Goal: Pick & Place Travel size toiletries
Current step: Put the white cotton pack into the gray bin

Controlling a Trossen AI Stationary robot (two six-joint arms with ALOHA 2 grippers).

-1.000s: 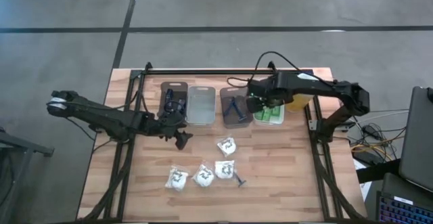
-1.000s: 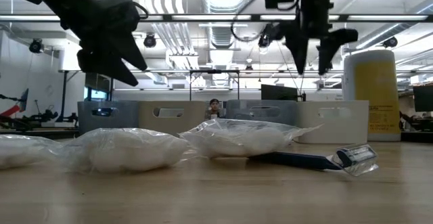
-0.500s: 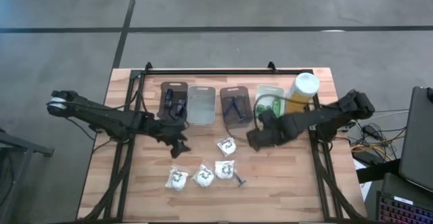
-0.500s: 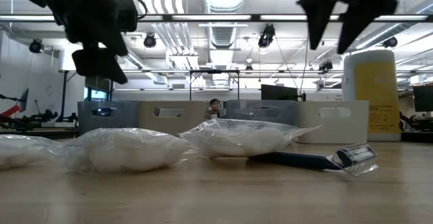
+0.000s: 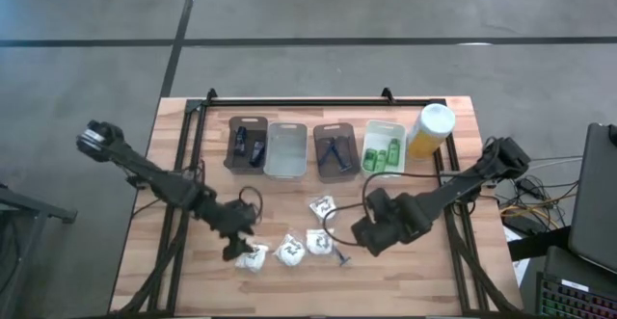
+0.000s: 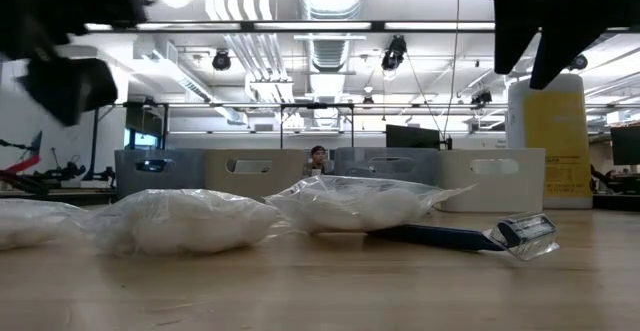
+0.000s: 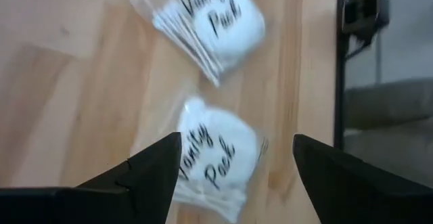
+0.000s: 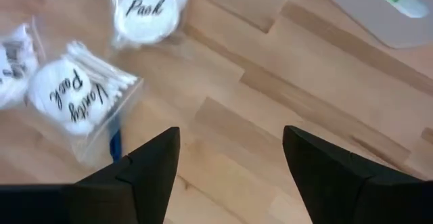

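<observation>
Four white packets with dark print lie loose on the wooden table: one (image 5: 323, 206) farther back, and three in a row nearer the near edge (image 5: 254, 257), (image 5: 289, 251), (image 5: 319, 242). A dark blue stick in clear wrap (image 5: 339, 256) lies beside the row's right end. My left gripper (image 5: 241, 247) hovers open above the leftmost packet (image 7: 216, 153), which shows between its fingers. My right gripper (image 5: 362, 237) hovers open just right of the row, with a packet (image 8: 78, 95) and the blue stick (image 8: 115, 139) ahead of it. Both hang well off the table in the low view.
Four trays stand in a row along the far side: a dark one with tubes (image 5: 247, 144), a clear one (image 5: 285, 148), a dark one with blue items (image 5: 335, 150) and one with green bottles (image 5: 384, 147). A tall yellow bottle (image 5: 429, 131) stands to their right.
My left gripper has swung from beside the leftmost tray toward the near edge, ending over the leftmost packet. My right gripper has come away from above the green-bottle tray toward the near edge, ending right of the packet row. The packets and the stick have stayed put.
</observation>
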